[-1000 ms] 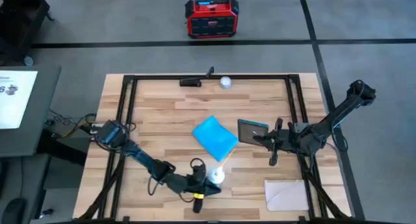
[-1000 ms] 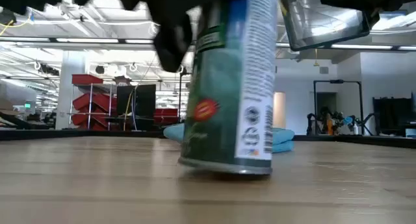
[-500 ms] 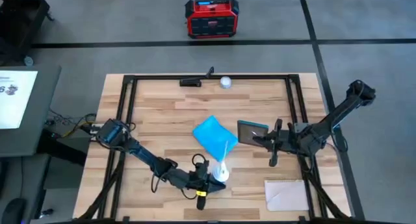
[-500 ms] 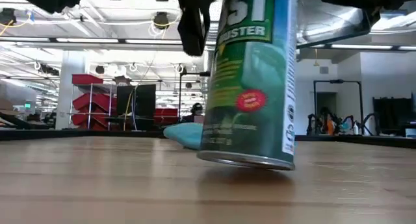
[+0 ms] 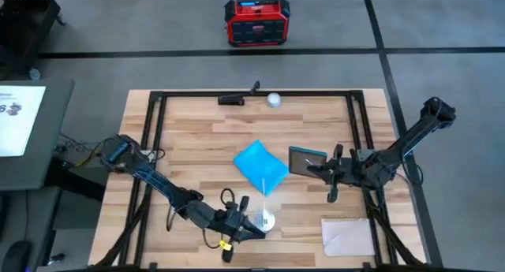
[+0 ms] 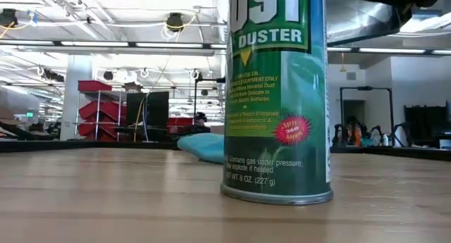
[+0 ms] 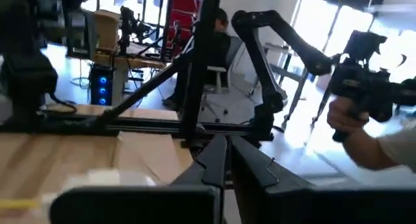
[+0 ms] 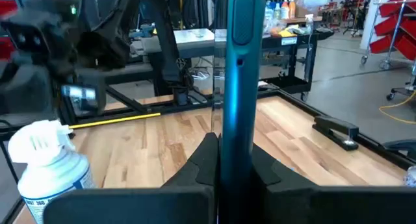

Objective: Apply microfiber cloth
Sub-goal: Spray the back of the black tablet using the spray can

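Low and centre in the high view, your left hand [image 5: 241, 222] has set the duster can [image 5: 263, 220] upright on the bench [image 5: 197, 146] and backed off, fingers pressed together. Right hand [image 5: 323, 166] pinches the tablet [image 5: 304, 159]. Microfiber cloth [image 5: 260, 167] lies mid-frame, free for pickup.

Low view: the duster can [image 6: 276, 95] is cut off at 12 o'clock, top and nozzle out of frame, and it hides most of the microfiber cloth [image 6: 202, 147], only a blue sliver showing at the can's 9 o'clock. Left wrist view is blurred, so the left gripper [image 7: 225, 165] finger gap can't be judged, and in the high view it's too small by the can [image 5: 261, 219] to tell contact. Right wrist view: the tablet [image 8: 234, 87] runs off at 12 o'clock, its lower end hidden between the right gripper [image 8: 224, 165] fingers; the can [image 8: 49, 172] is clipped at 8 o'clock.
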`<control>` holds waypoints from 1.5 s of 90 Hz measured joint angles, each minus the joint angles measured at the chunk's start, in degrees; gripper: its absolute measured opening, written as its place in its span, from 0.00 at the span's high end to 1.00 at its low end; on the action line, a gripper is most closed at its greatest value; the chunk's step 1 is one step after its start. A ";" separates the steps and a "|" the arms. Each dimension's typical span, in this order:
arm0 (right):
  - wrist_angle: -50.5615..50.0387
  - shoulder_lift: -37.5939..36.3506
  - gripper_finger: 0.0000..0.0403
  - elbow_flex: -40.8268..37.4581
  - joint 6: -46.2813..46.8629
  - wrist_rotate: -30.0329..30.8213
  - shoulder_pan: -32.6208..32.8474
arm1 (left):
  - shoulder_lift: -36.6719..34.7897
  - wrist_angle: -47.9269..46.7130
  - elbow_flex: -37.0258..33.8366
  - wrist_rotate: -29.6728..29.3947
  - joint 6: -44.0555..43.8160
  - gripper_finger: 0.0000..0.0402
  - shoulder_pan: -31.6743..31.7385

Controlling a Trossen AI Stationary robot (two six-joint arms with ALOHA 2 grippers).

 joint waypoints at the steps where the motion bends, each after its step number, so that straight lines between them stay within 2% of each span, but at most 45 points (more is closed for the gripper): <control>1: 0.09 -0.01 0.98 0.00 -0.26 -0.34 -0.01 | -0.70 -1.03 0.00 0.00 0.55 1.00 -0.05; 12: -0.56 0.02 0.98 0.00 -1.91 -2.54 -1.30 | -8.64 -13.30 0.00 -1.57 4.70 1.00 -0.50; 27: -5.57 0.05 0.98 0.00 -3.17 -3.22 -4.18 | -18.43 -25.22 -0.02 -4.65 3.54 1.00 1.95; 42: -7.78 0.50 0.98 1.08 -6.37 -3.99 -6.60 | -25.66 -34.25 -0.04 -4.52 -0.29 1.00 6.79; 61: -14.70 2.85 0.98 5.73 -8.58 -5.36 -8.25 | -31.06 -45.89 -0.04 -4.48 -6.30 1.00 13.45; 79: -21.88 8.24 0.98 11.03 -13.87 -5.49 -10.29 | -32.37 -51.74 -0.07 -4.09 -10.10 1.00 18.44; 112: -36.77 18.59 0.98 24.30 -29.32 -4.94 -16.59 | -32.50 -54.28 -0.07 6.97 -11.92 1.00 31.28; 120: -40.01 19.83 0.98 26.84 -31.53 -4.86 -17.11 | -32.50 -54.25 -0.07 11.51 -12.67 1.00 34.76; 135: -44.47 22.11 0.98 30.58 -34.77 -3.32 -16.74 | -32.50 -54.19 -0.07 23.91 -15.84 1.00 40.16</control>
